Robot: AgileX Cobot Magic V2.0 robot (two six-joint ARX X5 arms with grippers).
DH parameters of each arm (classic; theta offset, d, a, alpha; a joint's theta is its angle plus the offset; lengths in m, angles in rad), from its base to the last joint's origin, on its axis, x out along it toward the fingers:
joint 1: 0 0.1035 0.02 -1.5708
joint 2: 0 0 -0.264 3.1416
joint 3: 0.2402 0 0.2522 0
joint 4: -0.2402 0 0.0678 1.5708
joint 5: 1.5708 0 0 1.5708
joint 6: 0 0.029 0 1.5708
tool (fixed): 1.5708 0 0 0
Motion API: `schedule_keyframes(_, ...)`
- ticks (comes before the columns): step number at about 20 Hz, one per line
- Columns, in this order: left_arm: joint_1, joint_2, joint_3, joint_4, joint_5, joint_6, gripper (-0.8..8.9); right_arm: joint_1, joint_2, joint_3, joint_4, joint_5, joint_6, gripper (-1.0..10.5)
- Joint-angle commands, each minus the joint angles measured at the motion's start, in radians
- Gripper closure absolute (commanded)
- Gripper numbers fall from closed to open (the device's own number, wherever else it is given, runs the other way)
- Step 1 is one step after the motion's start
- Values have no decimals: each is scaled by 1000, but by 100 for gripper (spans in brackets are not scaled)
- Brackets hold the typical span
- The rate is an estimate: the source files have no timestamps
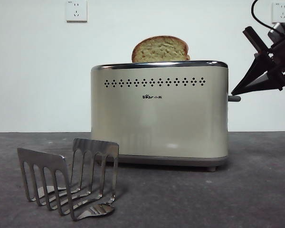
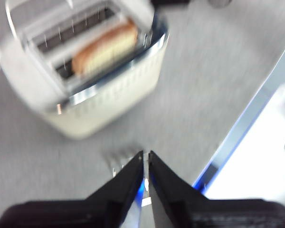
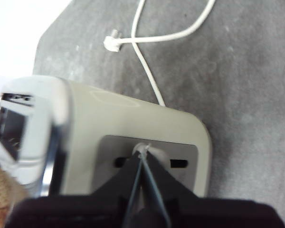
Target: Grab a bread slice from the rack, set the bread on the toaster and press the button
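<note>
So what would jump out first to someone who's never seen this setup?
The big cream-beige toaster at the table's centre, with a brown-crusted slice of bread poking up from its slot. Next, the right gripper, jaws shut, at the grey lever button on the toaster's narrow end. In front stands an empty shiny steel toast rack.
</note>
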Motion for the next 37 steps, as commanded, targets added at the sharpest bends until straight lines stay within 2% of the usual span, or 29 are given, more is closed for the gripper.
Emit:
schedule_keyframes(1,11,-28,-82,3,-2,-16,792,1,39,-3,-43,6,-42,954)
schedule_keyframes(5,43,-60,-170,3,-6,-14,792,1,60,-3,-80,8,-78,954)
schedule_keyframes(11,98,-62,-175,3,-53,-7,792,1,99,-3,-97,11,-84,954)
schedule_keyframes(14,121,-62,-175,3,-51,-8,792,1,113,-3,-99,48,-91,954)
schedule_keyframes(29,121,-62,-175,3,-51,10,792,1,240,-3,-158,64,-117,954)
schedule_keyframes(37,121,-62,-175,3,-51,10,792,1,244,-3,-197,76,-145,954)
